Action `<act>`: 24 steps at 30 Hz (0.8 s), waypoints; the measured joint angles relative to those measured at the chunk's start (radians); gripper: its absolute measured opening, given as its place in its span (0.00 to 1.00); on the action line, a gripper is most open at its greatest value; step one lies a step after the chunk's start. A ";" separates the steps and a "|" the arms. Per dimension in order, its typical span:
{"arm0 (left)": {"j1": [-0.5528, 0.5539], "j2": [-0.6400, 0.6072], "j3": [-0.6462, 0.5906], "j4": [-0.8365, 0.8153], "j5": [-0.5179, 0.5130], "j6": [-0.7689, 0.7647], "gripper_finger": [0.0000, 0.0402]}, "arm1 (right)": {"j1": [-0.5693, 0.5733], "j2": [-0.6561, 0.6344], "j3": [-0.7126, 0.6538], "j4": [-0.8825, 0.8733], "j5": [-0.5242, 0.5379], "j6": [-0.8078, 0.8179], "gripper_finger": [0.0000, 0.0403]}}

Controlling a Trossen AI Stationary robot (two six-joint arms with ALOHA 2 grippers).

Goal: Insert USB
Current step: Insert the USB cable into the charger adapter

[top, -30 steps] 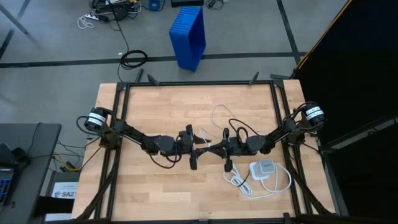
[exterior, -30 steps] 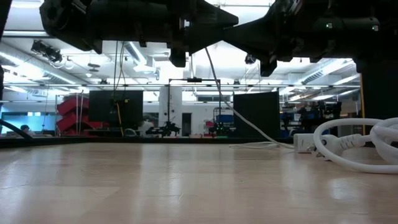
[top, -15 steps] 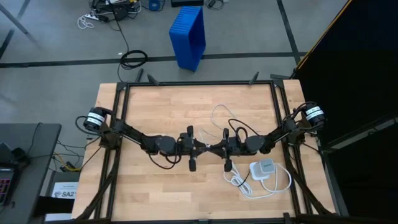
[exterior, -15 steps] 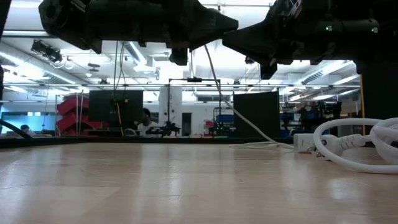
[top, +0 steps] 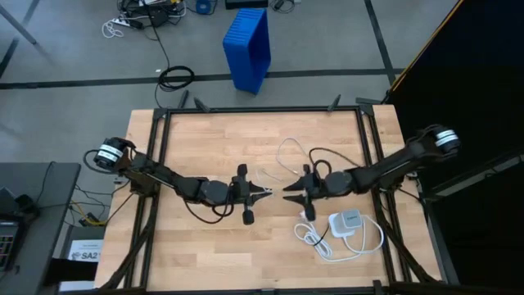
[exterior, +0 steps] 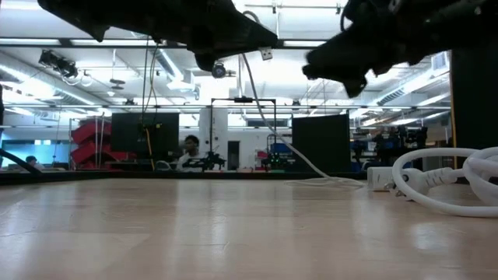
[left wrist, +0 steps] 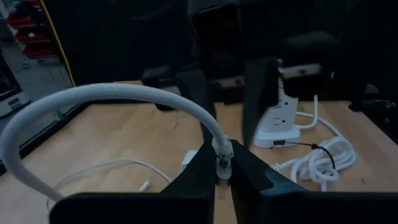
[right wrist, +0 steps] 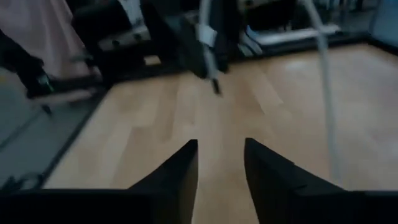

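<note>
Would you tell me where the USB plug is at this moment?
The USB plug is pinched between the left gripper fingers above the table's middle, raised off the wood in the low view, facing the open right gripper.

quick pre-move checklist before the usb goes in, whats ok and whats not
1. Plug held: ok. The left gripper is shut on the USB plug, cable arching back.
2. Plug off the table: ok, it hangs high in the low view.
3. Right gripper free: ok, open and empty.
4. Grippers apart: ok, a gap shows between them from above.
5. Charger block clear of both arms: ok.
6. Socket lined up with plug: cannot tell.
</note>
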State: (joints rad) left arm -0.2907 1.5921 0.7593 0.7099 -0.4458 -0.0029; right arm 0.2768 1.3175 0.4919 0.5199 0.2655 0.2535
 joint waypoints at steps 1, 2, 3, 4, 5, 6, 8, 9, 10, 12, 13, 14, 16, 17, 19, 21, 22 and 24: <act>0.000 0.000 0.000 0.000 0.000 0.000 0.01 | -0.015 -0.038 0.000 -0.100 0.007 0.024 0.29; 0.000 0.000 0.000 0.000 0.000 0.000 0.01 | -0.033 -0.070 0.000 -0.207 0.018 0.062 0.30; 0.000 0.000 0.000 0.000 0.000 0.000 0.02 | -0.055 -0.096 0.000 -0.302 0.026 0.105 0.30; 0.000 0.000 0.000 0.001 0.000 0.000 0.02 | -0.079 -0.117 0.000 -0.386 0.026 0.142 0.30; 0.000 0.000 0.000 0.000 0.001 0.000 0.02 | -0.101 -0.131 0.000 -0.463 0.023 0.170 0.31; 0.000 0.000 0.000 0.000 0.001 0.000 0.02 | -0.123 -0.139 0.000 -0.522 0.010 0.186 0.31; -0.001 0.000 0.000 0.000 0.001 0.000 0.02 | -0.164 -0.143 0.000 -0.598 -0.031 0.188 0.31; -0.001 0.000 0.000 0.000 0.002 0.000 0.02 | -0.182 -0.143 0.000 -0.620 -0.051 0.183 0.32; -0.001 0.000 0.000 0.000 0.002 0.000 0.02 | -0.200 -0.142 0.000 -0.641 -0.072 0.176 0.32; -0.001 0.000 0.000 0.000 0.002 0.000 0.02 | -0.228 -0.124 0.018 -0.707 -0.100 0.154 0.33; 0.000 0.000 0.000 -0.001 0.003 0.000 0.02 | -0.236 -0.115 0.032 -0.745 -0.109 0.145 0.34; 0.001 0.000 0.000 -0.003 0.003 0.000 0.02 | -0.240 -0.105 0.048 -0.773 -0.113 0.133 0.35; 0.001 0.000 0.000 -0.008 0.004 0.000 0.02 | -0.240 -0.083 0.081 -0.789 -0.132 0.092 0.37; 0.001 0.000 0.000 -0.013 0.004 0.000 0.02 | -0.236 -0.074 0.094 -0.790 -0.140 0.076 0.38; 0.001 0.000 0.000 -0.017 0.005 0.000 0.02 | -0.229 -0.058 0.115 -0.795 -0.158 0.058 0.41; 0.001 0.000 0.000 -0.025 0.005 0.000 0.02 | -0.224 -0.042 0.131 -0.812 -0.164 0.056 0.45; 0.001 0.000 0.000 -0.031 0.005 0.000 0.02 | -0.224 -0.038 0.134 -0.827 -0.164 0.056 0.47; 0.001 0.000 0.000 -0.037 0.005 0.000 0.02 | -0.224 -0.023 0.135 -0.842 -0.163 0.059 0.52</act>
State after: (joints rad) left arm -0.2897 1.5921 0.7597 0.6728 -0.4408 -0.0032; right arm 0.0527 1.2940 0.6273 -0.3223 0.1022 0.3120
